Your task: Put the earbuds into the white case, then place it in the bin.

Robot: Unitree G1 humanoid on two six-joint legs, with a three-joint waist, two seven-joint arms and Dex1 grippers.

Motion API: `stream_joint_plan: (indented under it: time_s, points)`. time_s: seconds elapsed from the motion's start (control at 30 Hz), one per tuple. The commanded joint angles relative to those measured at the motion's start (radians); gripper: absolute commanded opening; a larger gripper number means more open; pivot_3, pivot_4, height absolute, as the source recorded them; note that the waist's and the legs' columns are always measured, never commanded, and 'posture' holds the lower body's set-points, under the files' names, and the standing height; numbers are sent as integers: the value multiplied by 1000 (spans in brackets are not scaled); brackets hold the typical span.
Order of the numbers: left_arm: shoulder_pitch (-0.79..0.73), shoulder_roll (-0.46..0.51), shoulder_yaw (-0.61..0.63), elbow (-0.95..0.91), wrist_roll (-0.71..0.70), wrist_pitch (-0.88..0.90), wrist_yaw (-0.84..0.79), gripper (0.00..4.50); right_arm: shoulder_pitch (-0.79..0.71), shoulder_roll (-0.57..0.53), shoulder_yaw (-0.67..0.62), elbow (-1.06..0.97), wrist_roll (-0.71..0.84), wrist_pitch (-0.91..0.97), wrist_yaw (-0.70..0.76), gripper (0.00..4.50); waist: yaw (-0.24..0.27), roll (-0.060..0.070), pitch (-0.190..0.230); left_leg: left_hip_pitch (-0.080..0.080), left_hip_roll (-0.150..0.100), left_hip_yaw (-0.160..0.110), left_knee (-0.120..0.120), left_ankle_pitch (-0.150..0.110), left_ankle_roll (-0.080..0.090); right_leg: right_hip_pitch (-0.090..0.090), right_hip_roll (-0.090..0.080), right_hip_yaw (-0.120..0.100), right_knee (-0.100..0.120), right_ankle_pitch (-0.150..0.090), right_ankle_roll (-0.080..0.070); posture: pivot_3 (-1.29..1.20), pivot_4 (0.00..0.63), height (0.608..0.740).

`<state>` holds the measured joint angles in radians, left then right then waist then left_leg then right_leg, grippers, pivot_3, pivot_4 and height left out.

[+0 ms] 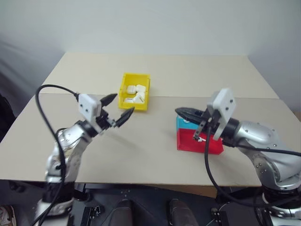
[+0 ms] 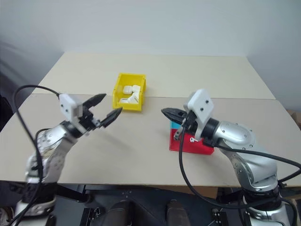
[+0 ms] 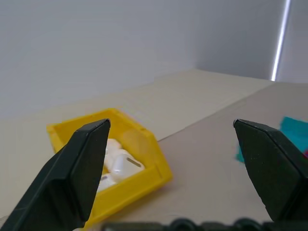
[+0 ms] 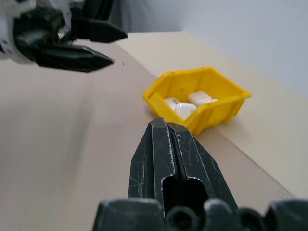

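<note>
Gaping empty near the bin, the left gripper contrasts the right gripper's clenched jaws.

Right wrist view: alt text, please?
Shut right gripper points across a tan table toward a yellow bin holding white cases. The open left gripper hangs above the table, apart from the bin.

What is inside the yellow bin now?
Inside the yellow bin lie several white cases, piled together. Its near wall and the upper cases cover whatever is beneath them.
</note>
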<state>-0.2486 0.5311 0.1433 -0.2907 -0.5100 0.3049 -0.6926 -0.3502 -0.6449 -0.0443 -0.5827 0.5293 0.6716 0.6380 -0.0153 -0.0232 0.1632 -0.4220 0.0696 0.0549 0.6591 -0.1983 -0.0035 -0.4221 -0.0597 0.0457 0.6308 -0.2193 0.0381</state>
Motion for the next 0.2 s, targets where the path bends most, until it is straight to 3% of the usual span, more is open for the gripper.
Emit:
stream_joint_plan:
  time_s: [0.03,0.2]
  points:
    - [110,121,87,-170,-111,54,-131,4461,51,-26,-43,-2,-11,-85,53,0,-1,0,0,-1,0,0,0,0,0,-1,0,0,0,0,0,0,150,740]
    - [242,246,207,-278,-236,130,-204,4461,150,-88,-124,0,34,-113,139,0,3,0,0,0,1,0,-1,0,0,-1,0,0,0,-7,-2,0,150,740]
